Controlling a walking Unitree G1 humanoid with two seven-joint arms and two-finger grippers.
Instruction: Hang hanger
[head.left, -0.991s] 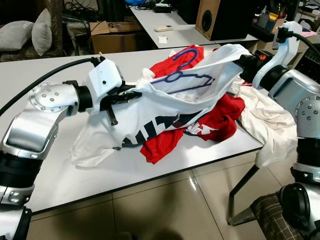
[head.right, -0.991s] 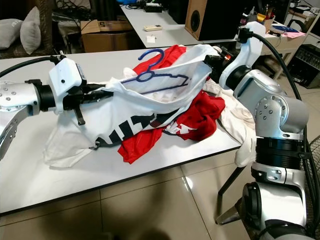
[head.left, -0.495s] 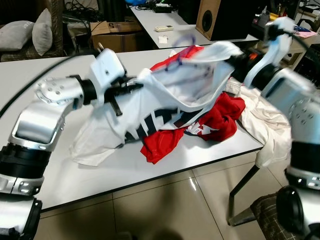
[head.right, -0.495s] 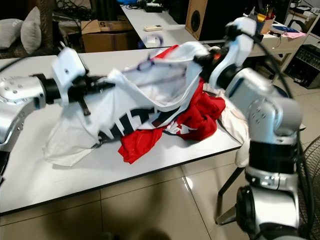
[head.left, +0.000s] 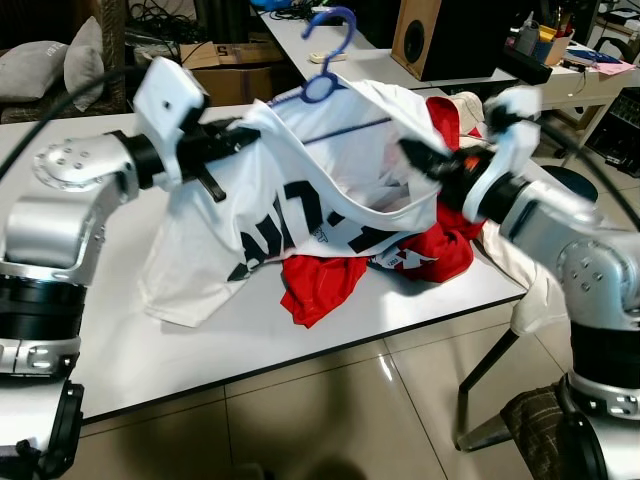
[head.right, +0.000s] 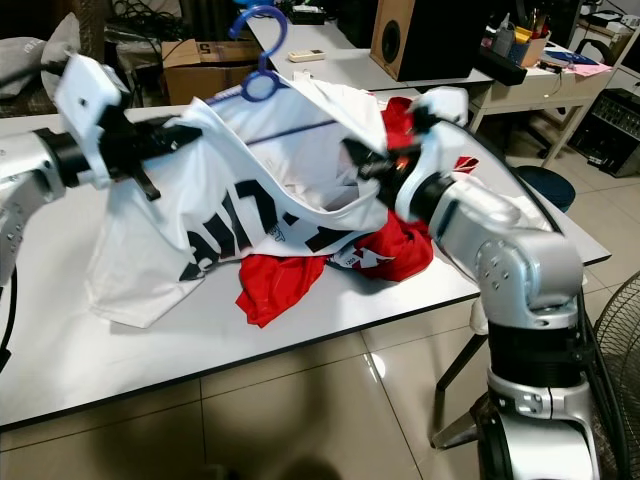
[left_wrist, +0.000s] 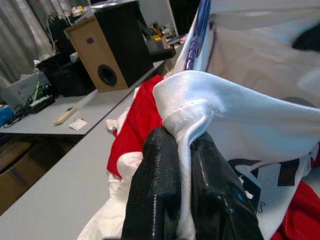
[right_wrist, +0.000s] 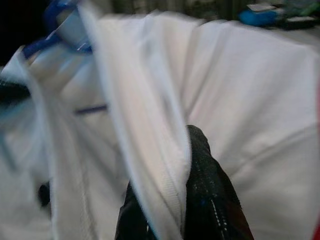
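We see a white T-shirt (head.left: 300, 190) with dark lettering stretched in the air above the white table (head.left: 120, 340), held up between both arms. The left pincer (left_wrist: 182, 150) is clenched on a bunched hem of the shirt at the left, the fabric squeezed between its two black fingers (left_wrist: 157, 180). The right pincer (right_wrist: 182, 170) grips another edge of the same shirt at the right, the hem pinched between its fingers too. A blue hanger (head.left: 325, 60) sits inside the shirt, its hook and upper loop poking out above the fabric at the far top, while its lower bar shows as a blue line in the shirt's open neck. Under the raised shirt a red garment (head.left: 420, 250) lies crumpled on the table, and more white cloth (head.left: 530, 270) drapes over the right edge. Beyond the table, a wooden speaker (head.left: 440, 35) stands on a far table, with a cardboard box (head.left: 225, 70) at the far left.
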